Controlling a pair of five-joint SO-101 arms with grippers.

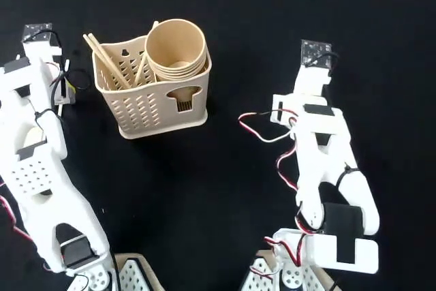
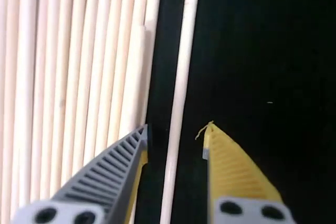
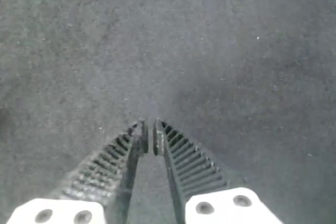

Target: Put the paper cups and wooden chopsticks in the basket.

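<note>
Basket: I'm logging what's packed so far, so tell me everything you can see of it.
The basket is a cream, plastic-looking rectangular tub with slotted walls, small holes near the rim and a cut-out grip in one side. It stands upright on the black table. A nested stack of paper cups sits inside at one end, rising above the rim. Several chopsticks lean in the other end, tips sticking out.
</note>
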